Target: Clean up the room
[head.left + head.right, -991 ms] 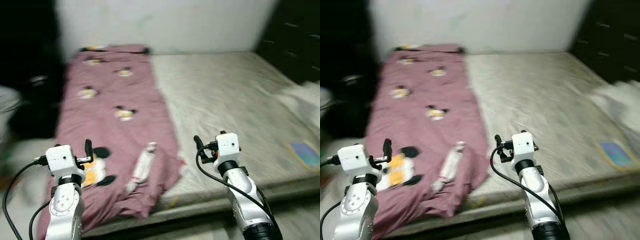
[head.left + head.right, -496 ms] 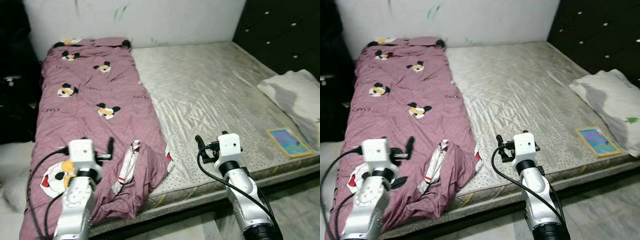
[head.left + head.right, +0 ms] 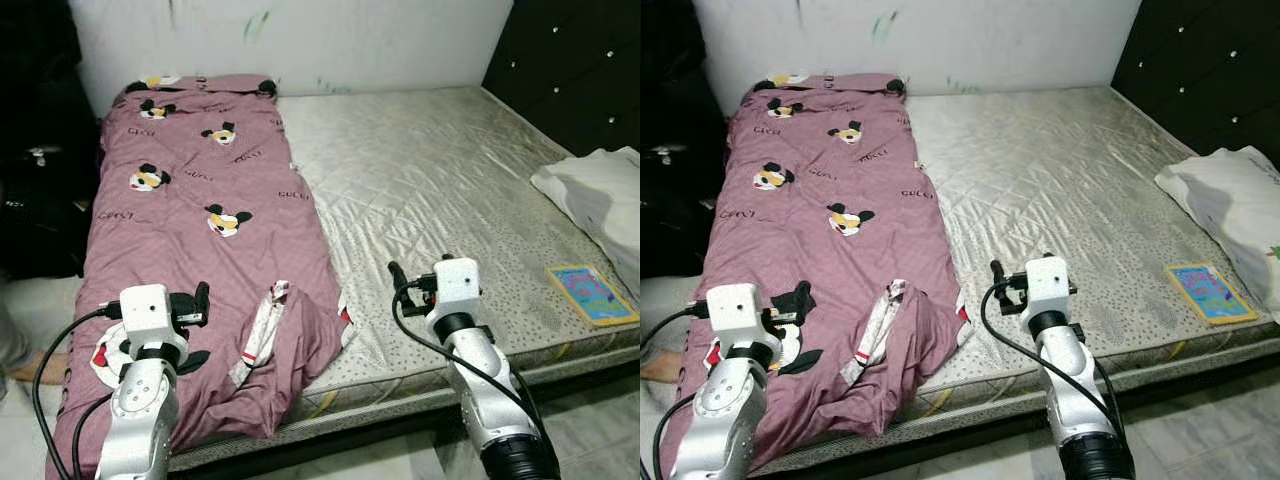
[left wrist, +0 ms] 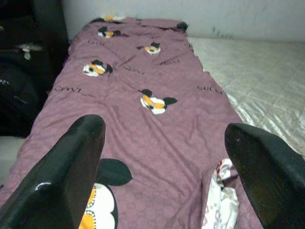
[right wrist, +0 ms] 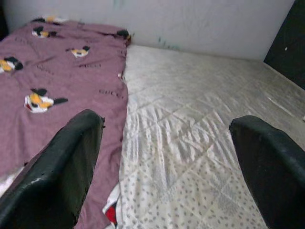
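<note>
Left eye view shows a wide bed (image 3: 450,190) with a bare grey quilted mattress, standing against a pale wall (image 3: 330,40). A dark padded headboard (image 3: 575,70) runs along the robot's right side of the bed.

On the left part of the mattress lies a long mauve blanket (image 3: 190,230) printed with cartoon mouse heads. It is spread flat from the wall end toward the robot, and it hangs over the near edge of the bed. Near that edge, one corner of the blanket (image 3: 265,325) is folded back, so a white patterned lining with red shows. This folded corner lies between the two arms.

At the right edge of the bed rests a white pillow (image 3: 600,195). Just beside it, closer to the robot, a small colourful book (image 3: 592,294) lies flat on the mattress near the bed's edge.

The left tool (image 3: 200,300) hovers over the near part of the blanket, just beside a large mouse print. In the left wrist view its two black fingers (image 4: 71,167) stand wide apart, released, with nothing between them; the blanket is seen past them.

The right tool (image 3: 397,278) hovers over the bare mattress, near the blanket's right border. In the right wrist view its fingers (image 5: 57,167) are also spread apart and hold nothing.
</note>
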Tool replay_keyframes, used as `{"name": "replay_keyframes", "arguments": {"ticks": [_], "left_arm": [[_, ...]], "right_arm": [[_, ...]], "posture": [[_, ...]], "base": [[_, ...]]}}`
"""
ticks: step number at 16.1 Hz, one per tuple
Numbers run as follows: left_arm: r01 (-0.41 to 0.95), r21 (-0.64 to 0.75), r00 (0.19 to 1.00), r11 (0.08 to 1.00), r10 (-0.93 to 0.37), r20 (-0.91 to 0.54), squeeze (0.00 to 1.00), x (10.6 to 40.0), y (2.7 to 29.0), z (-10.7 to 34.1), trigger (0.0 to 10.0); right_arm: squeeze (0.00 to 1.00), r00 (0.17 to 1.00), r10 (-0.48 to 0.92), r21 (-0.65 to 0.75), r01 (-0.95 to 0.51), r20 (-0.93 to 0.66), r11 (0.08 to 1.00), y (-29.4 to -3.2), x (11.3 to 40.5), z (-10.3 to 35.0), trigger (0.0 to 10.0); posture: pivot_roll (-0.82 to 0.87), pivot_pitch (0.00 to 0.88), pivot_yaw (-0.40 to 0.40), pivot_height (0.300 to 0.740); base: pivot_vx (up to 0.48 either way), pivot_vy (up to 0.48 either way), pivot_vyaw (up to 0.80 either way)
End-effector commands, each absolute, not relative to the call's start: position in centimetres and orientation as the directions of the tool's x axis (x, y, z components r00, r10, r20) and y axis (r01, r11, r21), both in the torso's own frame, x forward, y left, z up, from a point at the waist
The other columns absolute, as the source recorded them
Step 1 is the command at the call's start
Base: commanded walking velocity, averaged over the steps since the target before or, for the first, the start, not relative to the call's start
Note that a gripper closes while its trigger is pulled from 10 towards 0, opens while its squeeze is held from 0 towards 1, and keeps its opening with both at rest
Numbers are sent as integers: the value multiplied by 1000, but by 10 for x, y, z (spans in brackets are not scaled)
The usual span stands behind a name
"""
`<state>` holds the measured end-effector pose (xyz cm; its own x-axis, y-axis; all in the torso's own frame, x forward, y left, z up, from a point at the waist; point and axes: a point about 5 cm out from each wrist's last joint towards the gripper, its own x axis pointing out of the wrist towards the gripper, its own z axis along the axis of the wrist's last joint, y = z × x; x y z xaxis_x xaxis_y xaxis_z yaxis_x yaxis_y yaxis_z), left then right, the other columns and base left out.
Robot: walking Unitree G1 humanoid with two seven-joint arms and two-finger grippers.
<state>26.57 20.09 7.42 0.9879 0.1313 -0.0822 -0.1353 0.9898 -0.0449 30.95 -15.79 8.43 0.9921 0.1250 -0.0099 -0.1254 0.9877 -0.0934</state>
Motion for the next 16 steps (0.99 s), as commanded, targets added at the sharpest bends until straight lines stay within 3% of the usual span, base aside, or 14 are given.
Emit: {"name": "replay_keyframes", "arguments": {"ticks": [1,4,7,11,16], "left_arm": [[-132,-42,988,990,128,-87,0,263,200,72,10000],[-172,-54,983,984,168,-76,0,253,202,76,10000],[-185,-67,982,980,184,-33,0,242,207,83,10000],[-171,-93,985,981,169,-29,0,235,197,85,10000],[-169,-98,985,981,165,-49,0,231,191,85,10000]], "right_arm": [[0,994,108,-67,-109,-8,992,-159,312,86,10000],[0,987,161,-56,-162,-16,985,-149,309,86,10000],[0,993,119,-8,-119,-15,993,-150,303,85,10000],[0,990,134,-16,-135,-35,991,-155,280,83,10000],[0,985,162,-33,-164,-61,986,-149,282,83,10000]], "posture": [[44,0,-40,740],[65,3,-50,740],[40,44,-31,740],[7,92,-40,740],[47,108,-61,740]], "base": [[0,0,0],[0,0,0],[0,0,0],[0,0,0],[0,0,0]]}}
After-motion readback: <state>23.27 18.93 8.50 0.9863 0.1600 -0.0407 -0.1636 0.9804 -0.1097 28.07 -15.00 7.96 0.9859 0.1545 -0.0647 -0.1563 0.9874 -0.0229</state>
